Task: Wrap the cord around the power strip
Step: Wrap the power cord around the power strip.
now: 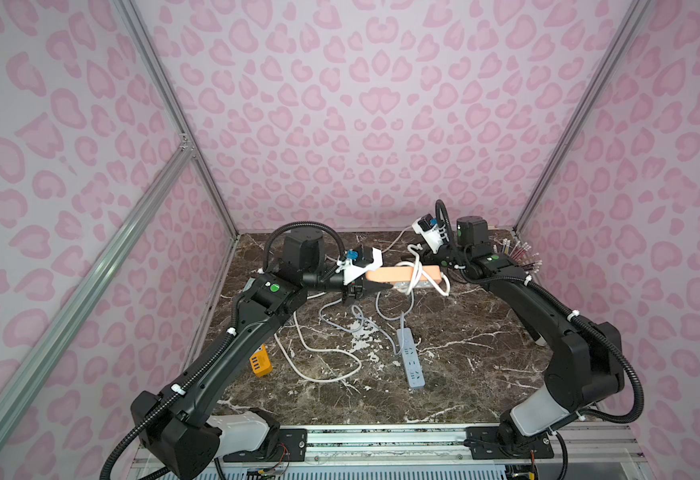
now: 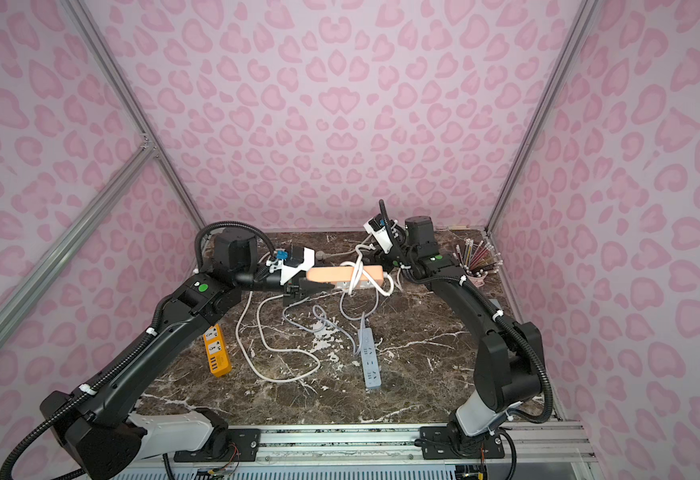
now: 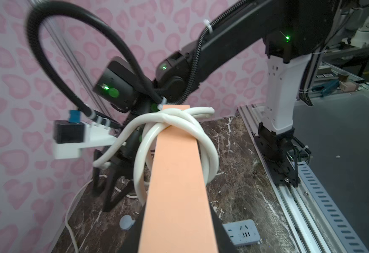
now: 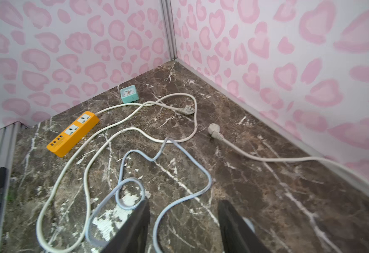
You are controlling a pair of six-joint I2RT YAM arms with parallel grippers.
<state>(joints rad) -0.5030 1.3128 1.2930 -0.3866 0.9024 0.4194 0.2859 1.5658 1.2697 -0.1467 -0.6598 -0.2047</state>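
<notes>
Above table (image 1: 485, 374), left pincer (image 1: 375, 282) pinches power strip (image 1: 390, 274), cord (image 3: 139, 162) looped; right pincer (image 4: 183, 203) seemingly spread

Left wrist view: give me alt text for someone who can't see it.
A peach power strip, held in the left gripper, stretches away from the camera with a white cord looped several times around its far end. Behind it the right arm leans over a marble table.

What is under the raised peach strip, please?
Loops of its white cord hang under the strip, above the marble table; a blue strip lies there too. The table directly beneath is hidden by the strip in the wrist view.
</notes>
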